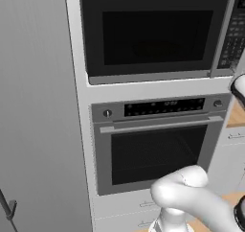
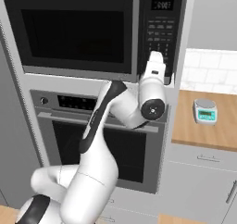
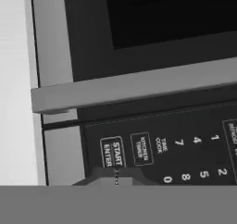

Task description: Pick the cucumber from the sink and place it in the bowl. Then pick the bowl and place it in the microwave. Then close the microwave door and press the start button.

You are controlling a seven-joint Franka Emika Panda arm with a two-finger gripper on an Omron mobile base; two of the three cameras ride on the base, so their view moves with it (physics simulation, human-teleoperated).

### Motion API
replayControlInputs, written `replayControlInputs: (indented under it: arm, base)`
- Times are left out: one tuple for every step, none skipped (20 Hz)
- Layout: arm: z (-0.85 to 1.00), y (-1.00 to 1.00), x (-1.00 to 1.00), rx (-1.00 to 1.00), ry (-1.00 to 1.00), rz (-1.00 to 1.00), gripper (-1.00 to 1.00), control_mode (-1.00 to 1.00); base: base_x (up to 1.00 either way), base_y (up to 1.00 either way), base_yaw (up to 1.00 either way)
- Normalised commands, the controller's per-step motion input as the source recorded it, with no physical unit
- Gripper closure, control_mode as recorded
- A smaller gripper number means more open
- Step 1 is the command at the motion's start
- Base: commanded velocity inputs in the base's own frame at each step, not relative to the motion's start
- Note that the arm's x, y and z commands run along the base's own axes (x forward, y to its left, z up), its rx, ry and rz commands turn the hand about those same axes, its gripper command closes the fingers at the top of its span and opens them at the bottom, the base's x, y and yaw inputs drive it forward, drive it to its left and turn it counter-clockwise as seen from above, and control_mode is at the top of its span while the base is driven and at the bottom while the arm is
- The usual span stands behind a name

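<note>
Black door (image 2: 74, 31) of the microwave (image 2: 92, 33) is shut. The jaws, closed tight and holding nothing, sit right at the start button (image 3: 112, 152). This is the last step: push straight in.

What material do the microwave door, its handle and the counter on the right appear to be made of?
Microwave door: looks like glossy black glass in a dark frame, since the window is faintly see-through. Handle: matte grey, probably brushed metal. Counter: probably wood or laminate, given its warm tan, grained surface.
</note>
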Motion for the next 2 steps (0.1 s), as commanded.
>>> replayControlInputs:
  arm:
    - [-0.03, 0.0, -1.0, 0.0, 0.0, 0.04, 1.0, -1.0]
    - [-0.14, 0.01, -1.0, 0.0, 0.0, 0.05, 1.0, -1.0]
  base:
    - [0.0, 0.0, 0.0]
    - [0.0, 0.0, 0.0]
